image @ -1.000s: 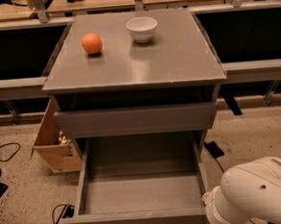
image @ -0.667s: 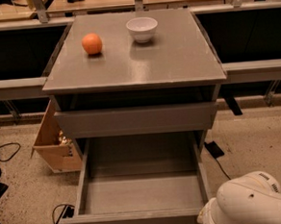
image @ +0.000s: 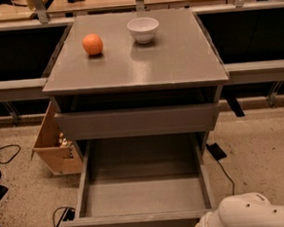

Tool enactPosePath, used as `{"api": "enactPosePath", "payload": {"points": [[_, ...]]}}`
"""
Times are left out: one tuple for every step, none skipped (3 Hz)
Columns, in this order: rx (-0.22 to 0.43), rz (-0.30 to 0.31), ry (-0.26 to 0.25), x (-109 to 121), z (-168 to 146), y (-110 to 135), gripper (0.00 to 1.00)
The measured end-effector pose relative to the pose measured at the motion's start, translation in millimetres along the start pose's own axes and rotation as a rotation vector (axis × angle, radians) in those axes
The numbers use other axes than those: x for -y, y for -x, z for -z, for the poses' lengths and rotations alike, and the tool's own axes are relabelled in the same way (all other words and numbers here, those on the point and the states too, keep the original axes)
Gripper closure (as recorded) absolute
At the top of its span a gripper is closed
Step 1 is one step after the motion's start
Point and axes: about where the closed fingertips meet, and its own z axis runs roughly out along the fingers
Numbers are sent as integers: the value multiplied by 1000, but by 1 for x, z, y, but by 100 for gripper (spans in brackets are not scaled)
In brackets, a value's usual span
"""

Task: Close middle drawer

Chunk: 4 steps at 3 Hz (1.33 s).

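A gray cabinet (image: 177, 59) stands in the middle of the camera view. The middle drawer (image: 143, 196) is pulled far out toward me, open and empty, and its flat front panel (image: 135, 224) is near the bottom edge. Above it a shallower gray drawer (image: 135, 121) stands out only a little. My gripper is out of view. Only a white rounded part of my arm (image: 249, 214) shows at the bottom right, just beside the open drawer's front right corner.
An orange (image: 93, 43) and a white bowl (image: 143, 28) sit on the cabinet top. An open cardboard box (image: 54, 143) stands on the floor left of the cabinet. Black cables (image: 59, 219) lie at the lower left and a cable (image: 224, 168) at the right. Dark shelves flank the cabinet.
The white arm part has sunk lower and slightly left toward the bottom edge. The drawers, orange and bowl have not moved.
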Motion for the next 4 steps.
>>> {"api": "enactPosePath", "payload": {"points": [[75,25,26,12,-31,9,100],[124,56,7,25,-39,22,100],[166,93,-20,43,-39,41,100],[166,93,-20,43,-39,41,100]]}}
